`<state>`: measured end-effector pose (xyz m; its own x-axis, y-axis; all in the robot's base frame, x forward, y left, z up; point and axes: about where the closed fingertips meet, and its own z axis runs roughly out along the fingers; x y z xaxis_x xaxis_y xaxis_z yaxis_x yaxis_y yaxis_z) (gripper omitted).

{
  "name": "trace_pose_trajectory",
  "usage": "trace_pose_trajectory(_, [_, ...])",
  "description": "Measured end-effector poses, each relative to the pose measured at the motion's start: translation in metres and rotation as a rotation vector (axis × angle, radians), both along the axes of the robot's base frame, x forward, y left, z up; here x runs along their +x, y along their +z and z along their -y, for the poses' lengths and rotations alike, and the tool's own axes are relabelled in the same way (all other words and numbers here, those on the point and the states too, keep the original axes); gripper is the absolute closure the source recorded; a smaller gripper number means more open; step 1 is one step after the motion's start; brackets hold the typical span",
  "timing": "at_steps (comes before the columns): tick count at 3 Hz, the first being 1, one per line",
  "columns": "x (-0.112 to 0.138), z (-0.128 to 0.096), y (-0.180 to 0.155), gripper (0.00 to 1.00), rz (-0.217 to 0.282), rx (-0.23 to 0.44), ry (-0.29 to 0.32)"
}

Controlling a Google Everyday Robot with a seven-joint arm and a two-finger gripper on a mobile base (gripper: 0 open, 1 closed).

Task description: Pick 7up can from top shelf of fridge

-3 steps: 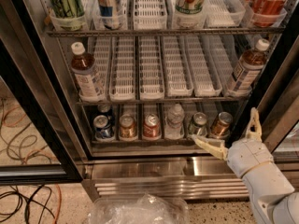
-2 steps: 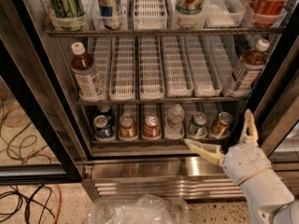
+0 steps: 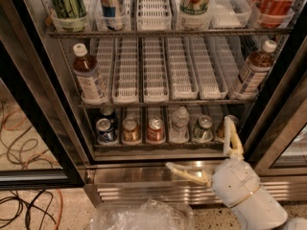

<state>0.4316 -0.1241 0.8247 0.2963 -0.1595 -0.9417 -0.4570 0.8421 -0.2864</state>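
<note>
Steel-based fridge (image 3: 144, 188) on speckled floor (image 3: 72, 215); gripper (image 3: 200, 143) low before it, jaws spread.

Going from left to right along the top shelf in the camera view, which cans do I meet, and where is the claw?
Dark green can → blue-and-white can → 7up can → red Coca-Cola can. The claw is open, low at the right, in front of the bottom rack, well below the top shelf.

Gripper (image 3: 199, 144) low at right, fingers (image 3: 233, 140) spread wide apart
</note>
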Motion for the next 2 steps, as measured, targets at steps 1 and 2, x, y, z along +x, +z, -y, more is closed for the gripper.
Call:
trace_pose_trajectory(1, [-0.013, -0.033, 0.006, 0.00, 0.057, 0.003, 0.080])
trace_pose_trajectory(2, [-0.023, -0.073, 0.024, 0.00, 0.143, 0.059, 0.122])
